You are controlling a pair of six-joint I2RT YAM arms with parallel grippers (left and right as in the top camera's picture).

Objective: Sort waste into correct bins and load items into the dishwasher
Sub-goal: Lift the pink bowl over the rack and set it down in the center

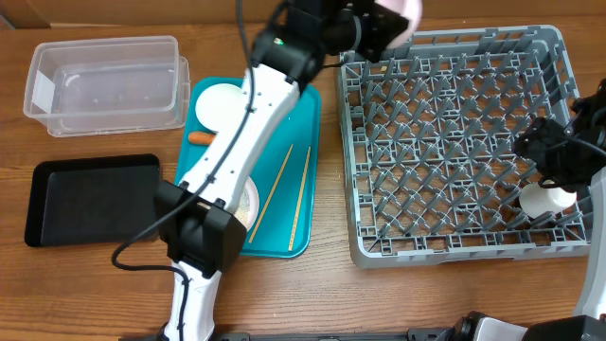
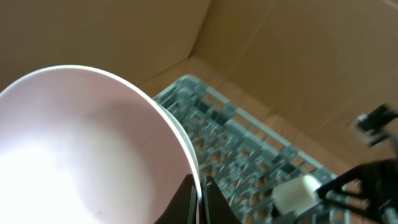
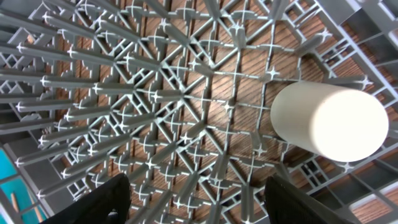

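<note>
By my reading little was done. One cup (image 3: pixel 328 119) lay on its side on the rack (image 1: pixel 454 142) floor, just ahead and to the right of my right gripper (image 3: pixel 198 202), whose fingers stood wide apart around nothing. My left gripper (image 2: pixel 199 200) was pinched on the rim of a bowl (image 2: pixel 81 155), which was held out beyond the fingertips by the rack's far corner, not yet set down. It looked smooth, pale pink and empty. A white dish (image 1: pixel 220 102), carrot (image 1: pixel 201 137) and chopsticks (image 1: pixel 301 194) waited on the teal tray (image 1: pixel 303 114), well behind the left fingers. The tub (image 1: pixel 104 80) and black tray (image 1: pixel 95 199) held nothing.
</note>
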